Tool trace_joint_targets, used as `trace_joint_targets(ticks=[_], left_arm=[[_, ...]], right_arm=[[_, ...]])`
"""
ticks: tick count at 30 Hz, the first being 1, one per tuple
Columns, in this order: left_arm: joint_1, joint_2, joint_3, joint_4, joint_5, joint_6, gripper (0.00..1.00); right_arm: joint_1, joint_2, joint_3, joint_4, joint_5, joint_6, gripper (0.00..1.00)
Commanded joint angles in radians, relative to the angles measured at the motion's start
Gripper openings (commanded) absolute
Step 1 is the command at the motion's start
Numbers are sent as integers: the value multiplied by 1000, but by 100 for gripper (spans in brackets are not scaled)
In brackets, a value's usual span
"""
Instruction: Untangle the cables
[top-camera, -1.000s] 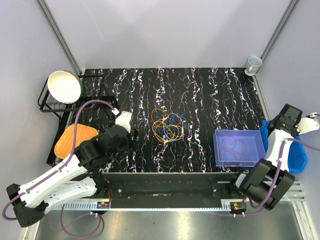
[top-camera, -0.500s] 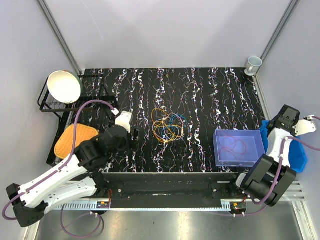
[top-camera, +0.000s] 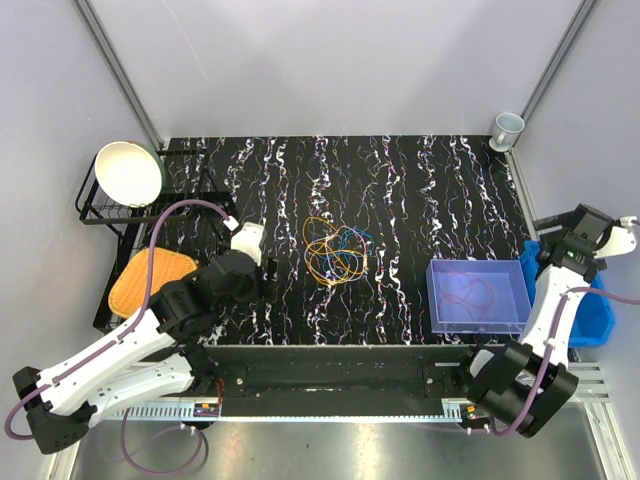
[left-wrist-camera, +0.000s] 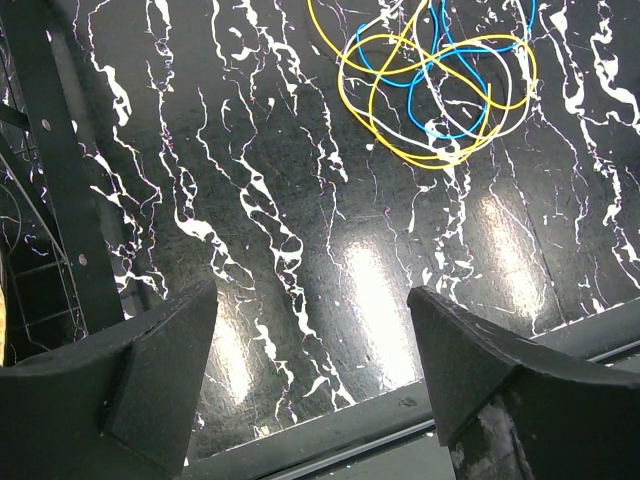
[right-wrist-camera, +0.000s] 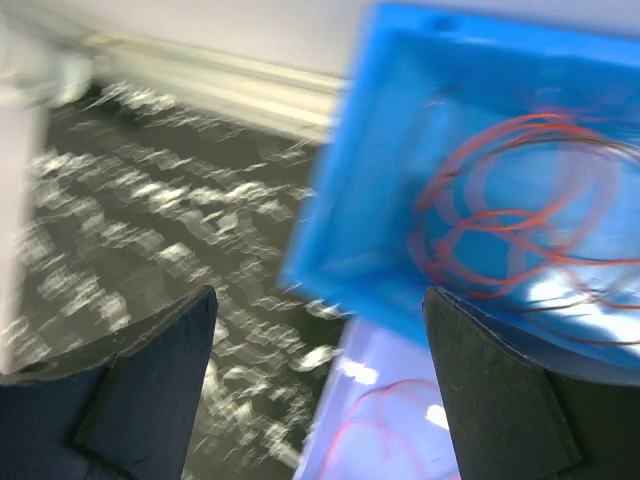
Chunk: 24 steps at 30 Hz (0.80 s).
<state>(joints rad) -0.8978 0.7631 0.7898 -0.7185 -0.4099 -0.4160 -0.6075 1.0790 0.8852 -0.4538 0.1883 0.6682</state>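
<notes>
Black marbled table (top-camera: 400, 200) carries the cables (top-camera: 335, 252) as a looped tangle near its middle, just ahead of the left gripper (left-wrist-camera: 310, 330), jaws wide and empty, while the right gripper (right-wrist-camera: 320, 330), also spread empty, hangs over the blue bin (right-wrist-camera: 345, 230), apparently where freed red wires (right-wrist-camera: 500, 215) go.
</notes>
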Motion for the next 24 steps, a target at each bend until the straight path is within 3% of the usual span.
trace_joint_targets(ticks=[1, 5, 12, 17, 19, 24], left_arm=[[-4, 30, 20, 19, -33, -4, 81], [-4, 87, 38, 28, -14, -35, 81], [-4, 186, 23, 224, 42, -70, 79], [-6, 376, 69, 359, 75, -73, 73], [-4, 456, 95, 395, 82, -86, 71], [3, 620, 152, 502, 63, -98, 64]], right_arm=[[43, -62, 86, 9, -223, -12, 89], [167, -76, 142, 3, -242, -50, 89], [351, -62, 196, -3, -316, -48, 88], [595, -63, 224, -23, -320, -33, 87], [748, -74, 222, -31, -264, -27, 87], [986, -88, 195, -39, -167, -7, 86]])
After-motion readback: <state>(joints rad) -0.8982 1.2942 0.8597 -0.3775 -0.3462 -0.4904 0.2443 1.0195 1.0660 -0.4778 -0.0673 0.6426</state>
